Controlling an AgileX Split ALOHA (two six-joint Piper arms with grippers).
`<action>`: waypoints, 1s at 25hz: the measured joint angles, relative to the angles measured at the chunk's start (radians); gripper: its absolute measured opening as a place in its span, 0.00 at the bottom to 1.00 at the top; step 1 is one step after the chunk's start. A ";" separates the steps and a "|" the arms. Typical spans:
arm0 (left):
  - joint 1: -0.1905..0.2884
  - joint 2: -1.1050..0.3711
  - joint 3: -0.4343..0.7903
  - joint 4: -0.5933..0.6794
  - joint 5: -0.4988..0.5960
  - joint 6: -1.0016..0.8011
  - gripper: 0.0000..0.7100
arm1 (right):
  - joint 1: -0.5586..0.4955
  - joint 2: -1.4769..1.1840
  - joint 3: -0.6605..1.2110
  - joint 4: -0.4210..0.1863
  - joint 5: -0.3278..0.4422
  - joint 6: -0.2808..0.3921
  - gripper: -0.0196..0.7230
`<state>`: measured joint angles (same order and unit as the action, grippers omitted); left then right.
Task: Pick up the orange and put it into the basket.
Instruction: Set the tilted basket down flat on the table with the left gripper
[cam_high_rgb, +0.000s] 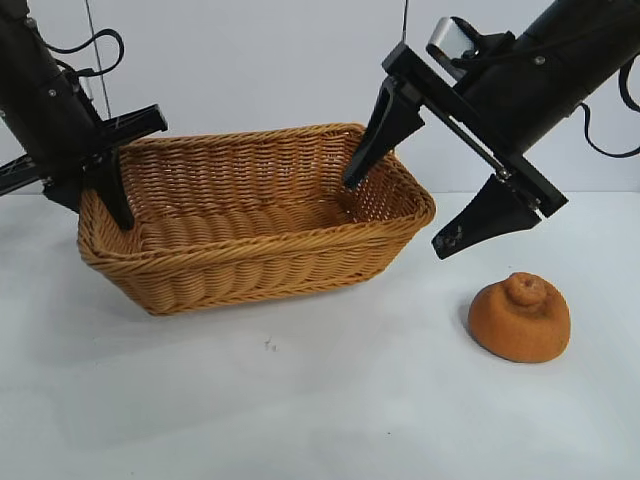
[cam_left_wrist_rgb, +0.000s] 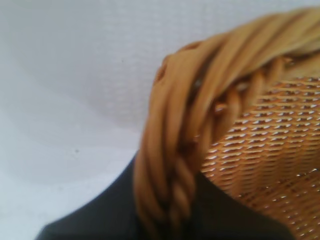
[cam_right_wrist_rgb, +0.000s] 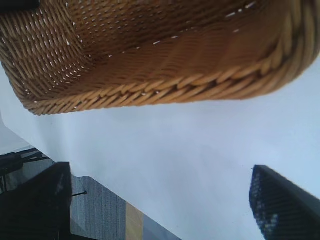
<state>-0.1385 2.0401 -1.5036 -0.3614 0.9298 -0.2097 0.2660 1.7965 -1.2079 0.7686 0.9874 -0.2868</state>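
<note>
My left gripper (cam_high_rgb: 100, 185) clamps basket (cam_high_rgb: 250, 262) rim to steady it; right gripper (cam_high_rgb: 405, 215) gapes wide above rim, orange (cam_high_rgb: 520, 317) on table, ungrasped

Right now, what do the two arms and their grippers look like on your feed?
Both arms are matte black with black cables looping behind them. The right gripper has flat, tapered black fingers on a straight black crossbar, with a silver-grey camera housing above. The left gripper has the same black tapered fingers.
</note>
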 joint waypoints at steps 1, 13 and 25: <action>-0.003 0.000 0.000 0.001 -0.002 0.000 0.12 | 0.000 0.000 0.000 0.000 0.001 0.000 0.92; -0.035 0.063 -0.082 0.001 0.123 0.082 0.12 | 0.000 0.000 -0.001 0.000 0.025 -0.001 0.92; -0.035 0.134 -0.092 -0.002 0.137 0.108 0.12 | 0.000 0.000 -0.001 0.000 0.025 -0.002 0.92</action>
<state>-0.1739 2.1737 -1.5952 -0.3633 1.0667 -0.1018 0.2660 1.7965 -1.2087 0.7686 1.0123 -0.2892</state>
